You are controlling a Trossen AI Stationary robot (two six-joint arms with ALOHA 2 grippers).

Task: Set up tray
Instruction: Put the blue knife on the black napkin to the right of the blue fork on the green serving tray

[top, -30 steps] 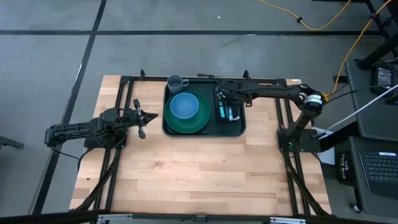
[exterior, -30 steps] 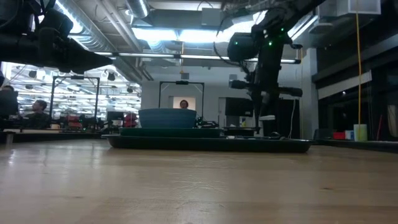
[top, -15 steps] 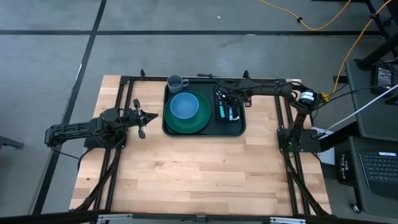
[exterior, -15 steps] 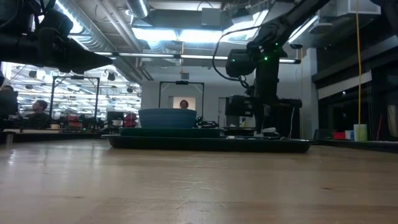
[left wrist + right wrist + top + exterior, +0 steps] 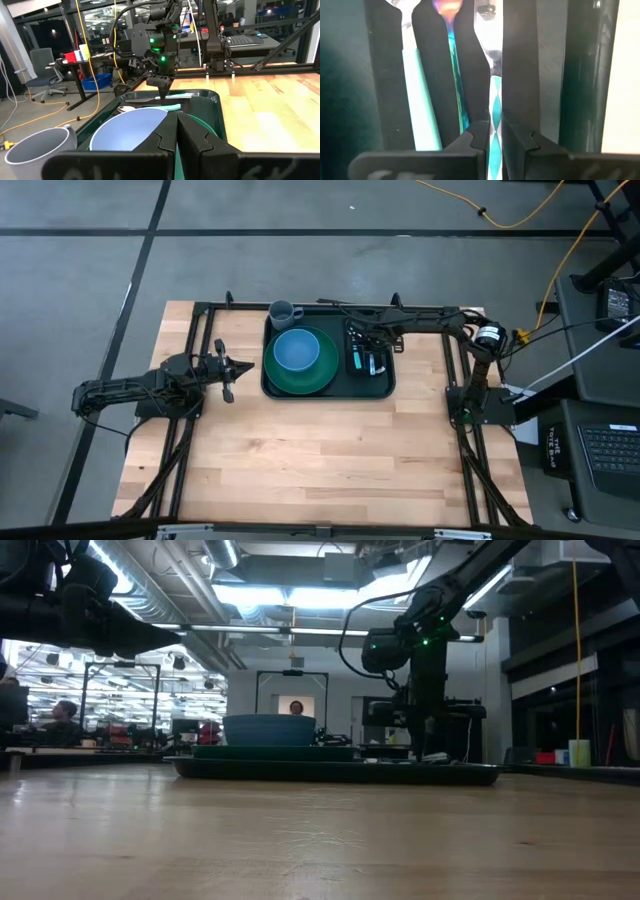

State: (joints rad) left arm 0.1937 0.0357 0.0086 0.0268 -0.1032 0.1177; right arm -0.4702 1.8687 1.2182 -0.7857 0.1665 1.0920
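Observation:
The dark green tray (image 5: 380, 385) lies at the table's far middle. On its left part a green plate (image 5: 322, 377) carries a blue bowl (image 5: 296, 351). A grey mug (image 5: 284, 312) stands by the tray's far left corner. On the tray's right part a black napkin (image 5: 387, 75) holds a pale-handled utensil (image 5: 420, 100) and a teal-handled spoon (image 5: 459, 85). My right gripper (image 5: 495, 137) points down over the napkin, shut on a knife (image 5: 490, 40) with a teal-and-white handle. My left gripper (image 5: 230, 370) waits shut, left of the tray. My right gripper pinches the knife's teal-and-white handle (image 5: 495, 112) between its two fingers, coming from above and pointing down, with the fingers across the handle. The knife lies level alongside the other cutlery, low over the napkin; whether it rests on the napkin I cannot tell.
The tray's raised right rim (image 5: 580, 75) runs close beside the knife. Bare wooden table (image 5: 320, 450) stretches toward the near edge. Black frame rails (image 5: 205, 340) run along both sides of the table.
My right gripper has come down toward the napkin on the tray's right part, still shut on the knife, which has kept level. The fingertips now stand just above the tray.

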